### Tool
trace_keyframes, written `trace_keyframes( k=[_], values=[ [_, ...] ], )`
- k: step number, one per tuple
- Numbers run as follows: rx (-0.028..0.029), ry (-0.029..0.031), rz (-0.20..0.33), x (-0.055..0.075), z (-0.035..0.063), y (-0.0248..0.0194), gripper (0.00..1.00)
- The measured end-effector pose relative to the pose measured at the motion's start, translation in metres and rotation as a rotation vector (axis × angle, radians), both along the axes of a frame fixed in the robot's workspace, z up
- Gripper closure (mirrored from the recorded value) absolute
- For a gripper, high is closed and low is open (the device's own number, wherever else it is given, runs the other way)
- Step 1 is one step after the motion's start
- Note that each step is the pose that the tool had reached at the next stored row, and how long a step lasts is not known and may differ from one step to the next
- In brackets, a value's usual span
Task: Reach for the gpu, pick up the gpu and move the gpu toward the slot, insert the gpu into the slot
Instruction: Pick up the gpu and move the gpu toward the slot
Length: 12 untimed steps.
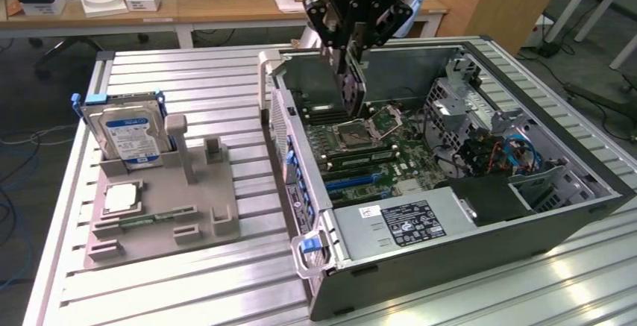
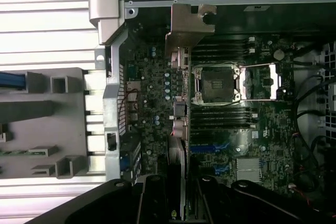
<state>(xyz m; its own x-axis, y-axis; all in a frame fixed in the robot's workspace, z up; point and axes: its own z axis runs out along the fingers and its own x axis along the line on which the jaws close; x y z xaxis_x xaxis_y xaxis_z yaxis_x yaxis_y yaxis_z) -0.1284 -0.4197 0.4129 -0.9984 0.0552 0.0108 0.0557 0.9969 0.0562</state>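
Here the gripper (image 1: 348, 56) is clamped on the gpu (image 1: 351, 91), which hangs on edge at upper centre of the exterior view, above the open case (image 1: 448, 266). The card is probably light, stiff and fragile; it is best held by its bare top edge.

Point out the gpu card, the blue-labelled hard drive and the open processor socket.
Thin dark gpu card (image 1: 353, 91): exterior view, middle of its flat face.
Silver blue-labelled hard drive (image 1: 130, 136): exterior view, its blue label.
Open metal processor socket (image 2: 217, 83): wrist view, its dark centre.
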Motion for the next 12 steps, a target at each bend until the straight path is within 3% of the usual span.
trace_keyframes(
  k=[5,8,12],
  values=[
    [0.0016,-0.0001,0.000,0.013,-0.0010,0.0000,0.74],
    [0.0050,-0.0001,0.000,0.035,-0.0022,0.0000,0.74],
    [0.0085,0.0000,0.000,0.043,-0.0028,0.0000,0.74]
  ],
)
